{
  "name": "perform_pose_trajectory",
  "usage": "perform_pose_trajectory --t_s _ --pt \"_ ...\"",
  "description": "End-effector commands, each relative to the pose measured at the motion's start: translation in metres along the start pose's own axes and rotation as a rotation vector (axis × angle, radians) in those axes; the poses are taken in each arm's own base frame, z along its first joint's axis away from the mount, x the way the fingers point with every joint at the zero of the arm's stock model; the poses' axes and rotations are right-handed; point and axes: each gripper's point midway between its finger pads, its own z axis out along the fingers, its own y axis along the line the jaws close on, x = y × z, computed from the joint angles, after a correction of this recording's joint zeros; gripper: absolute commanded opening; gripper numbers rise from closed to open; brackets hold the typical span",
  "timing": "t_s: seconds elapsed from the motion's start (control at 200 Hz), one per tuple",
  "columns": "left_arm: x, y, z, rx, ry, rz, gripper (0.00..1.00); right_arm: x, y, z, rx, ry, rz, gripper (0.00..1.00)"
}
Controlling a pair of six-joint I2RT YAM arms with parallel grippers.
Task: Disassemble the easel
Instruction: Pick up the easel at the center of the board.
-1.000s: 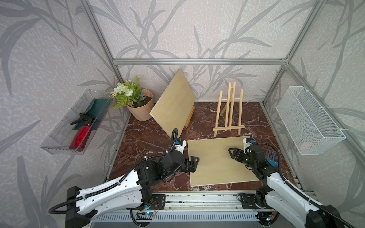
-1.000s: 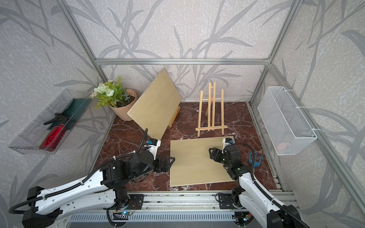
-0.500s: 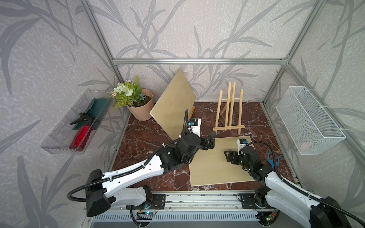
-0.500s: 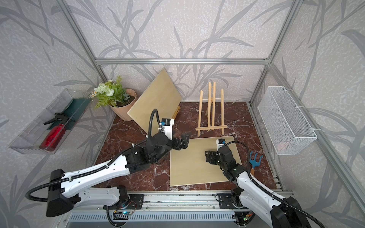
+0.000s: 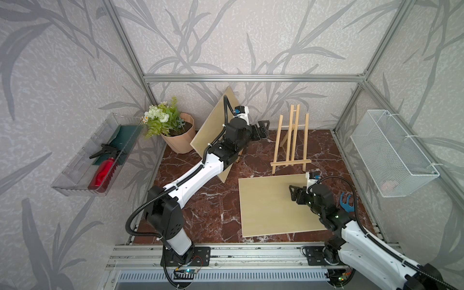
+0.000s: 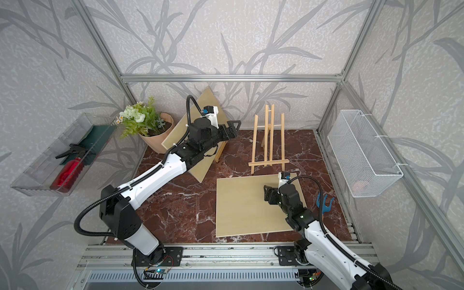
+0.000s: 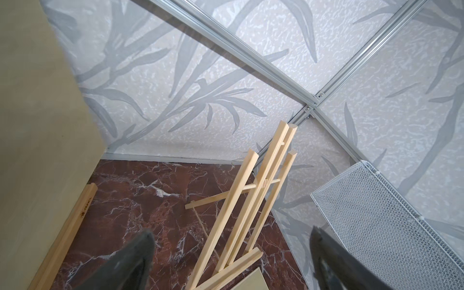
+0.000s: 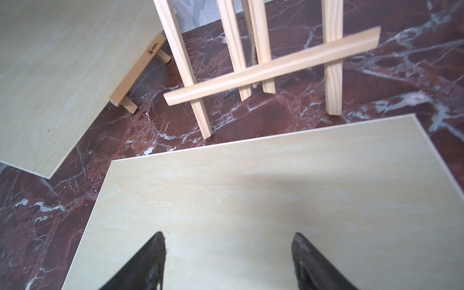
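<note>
- Step in hand: approach; nothing grasped, easel (image 5: pixel 291 143) untouched and fully assembled, so the task looks barely begun
- Easel stands on the table (image 5: pixel 200 213) near the back wall, between the leaning board (image 5: pixel 208 130) and the wire basket (image 5: pixel 391 155); the flat board (image 5: pixel 266 206) lies just in front of its feet, narrow gap visible in the right wrist view
- Long axis runs upward, top tipped back toward the wall; ledge bar crosses the uprights left to right low down and a bit skewed; front face looks at the robot, rear leg splays behind
- Left arm (image 5: pixel 200 173) is stretched out toward the easel's upper left side; left jaws spread wide, empty, near the left upright but apart from it
- Right arm (image 5: pixel 324 208) hovers over the flat board; right jaws spread, empty, aimed at the easel's base
- Next move probably calls for the left jaws to line up on one upright or the top and pinch it, with the right jaws bracing the ledge bar or a leg so the frame doesn't tip
</note>
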Motion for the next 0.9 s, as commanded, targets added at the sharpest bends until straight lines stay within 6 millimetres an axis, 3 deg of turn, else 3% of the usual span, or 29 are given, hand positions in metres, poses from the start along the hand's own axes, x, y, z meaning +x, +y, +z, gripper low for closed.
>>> perform_pose_trajectory --t_s 0.0,0.155,0.28,0.39,0.5,0.645,0.895 --pt "0.008 0.0 -0.004 0.07 0.032 0.054 0.95 -0.065 0.021 -0.003 0.019 -0.104 -0.054 0.79" --pt "0.029 0.001 -0.003 0.126 0.067 0.117 0.94 -0.124 0.044 0.023 0.058 -0.127 -0.126 0.81" --pt "0.048 0.008 0.003 0.139 0.11 0.126 0.94 -0.158 0.046 0.048 0.105 -0.101 -0.132 0.81" --pt "0.053 0.006 0.003 0.161 0.13 0.128 0.95 -0.18 0.04 0.062 0.162 -0.094 -0.151 0.82" --pt "0.055 0.006 0.001 0.165 0.14 0.129 0.95 -0.193 0.027 0.075 0.189 -0.083 -0.142 0.84" --pt "0.054 0.01 -0.003 0.146 0.132 0.145 0.95 -0.2 0.025 0.093 0.152 -0.07 -0.16 0.84" --pt "0.055 0.007 -0.003 0.16 0.132 0.134 0.97 -0.193 0.031 0.115 0.085 -0.08 -0.217 0.81"
